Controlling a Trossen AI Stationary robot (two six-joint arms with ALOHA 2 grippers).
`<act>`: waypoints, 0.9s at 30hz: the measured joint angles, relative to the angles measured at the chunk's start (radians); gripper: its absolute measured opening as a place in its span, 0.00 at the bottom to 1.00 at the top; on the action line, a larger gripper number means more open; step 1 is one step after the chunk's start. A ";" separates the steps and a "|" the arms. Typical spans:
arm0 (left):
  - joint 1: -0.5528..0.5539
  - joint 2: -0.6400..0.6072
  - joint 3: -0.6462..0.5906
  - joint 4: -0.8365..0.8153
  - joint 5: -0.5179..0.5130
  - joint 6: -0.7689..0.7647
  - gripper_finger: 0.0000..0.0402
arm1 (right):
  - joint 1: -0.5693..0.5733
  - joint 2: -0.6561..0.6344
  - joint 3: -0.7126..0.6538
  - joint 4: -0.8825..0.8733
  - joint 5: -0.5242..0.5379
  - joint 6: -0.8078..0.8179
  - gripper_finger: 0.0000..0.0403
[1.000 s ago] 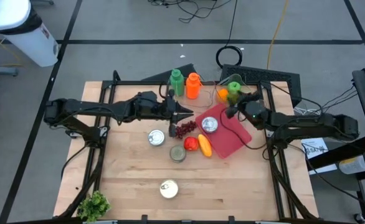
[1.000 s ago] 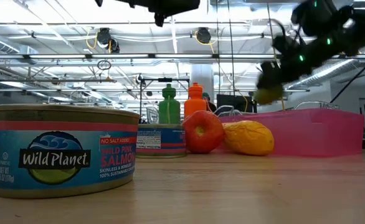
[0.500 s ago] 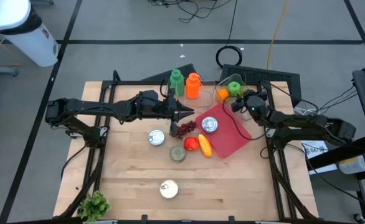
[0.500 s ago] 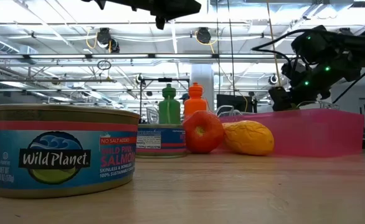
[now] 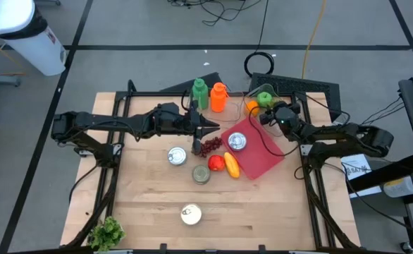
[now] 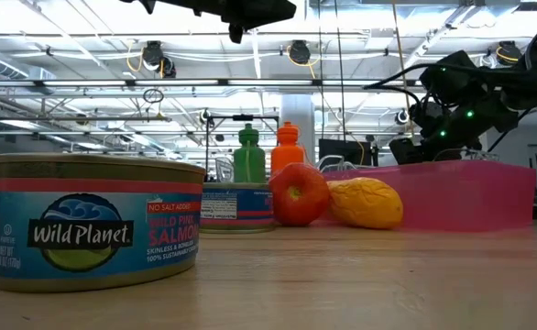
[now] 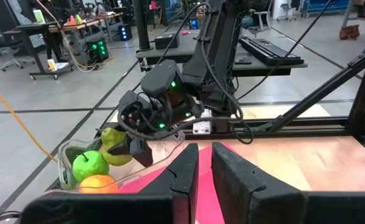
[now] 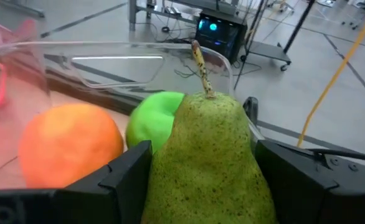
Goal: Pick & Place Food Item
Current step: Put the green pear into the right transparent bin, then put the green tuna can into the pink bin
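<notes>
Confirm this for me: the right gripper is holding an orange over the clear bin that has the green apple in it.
Not quite. The right gripper is shut on a green pear, not an orange. The right wrist view shows the speckled pear with its stem between the fingers. The orange lies in the clear bin beside the green apple. The rest stands.

We see open wood across the near half of the table (image 5: 263,212), broken only by one can (image 5: 190,214) and a leafy bunch (image 5: 106,231). Farther back, the pink tray (image 5: 263,155), two bottles (image 5: 209,95) and a clear fruit container (image 8: 139,56) crowd the passage.
</notes>
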 joint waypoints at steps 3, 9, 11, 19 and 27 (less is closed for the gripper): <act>0.000 0.000 0.000 0.000 0.000 0.000 0.14 | 0.000 0.016 0.000 0.006 0.002 0.025 0.62; 0.000 0.000 0.000 -0.001 0.001 0.000 0.14 | 0.001 0.033 0.000 -0.008 0.042 0.041 0.62; 0.000 0.000 0.000 -0.001 0.001 0.000 0.14 | 0.001 0.033 0.000 -0.006 0.040 0.027 0.62; 0.000 0.000 0.000 -0.001 0.002 0.000 0.14 | 0.001 0.033 0.000 -0.003 0.039 0.023 0.91; 0.000 0.000 0.000 -0.001 0.003 0.000 0.14 | 0.005 0.026 0.000 0.014 0.037 -0.001 0.86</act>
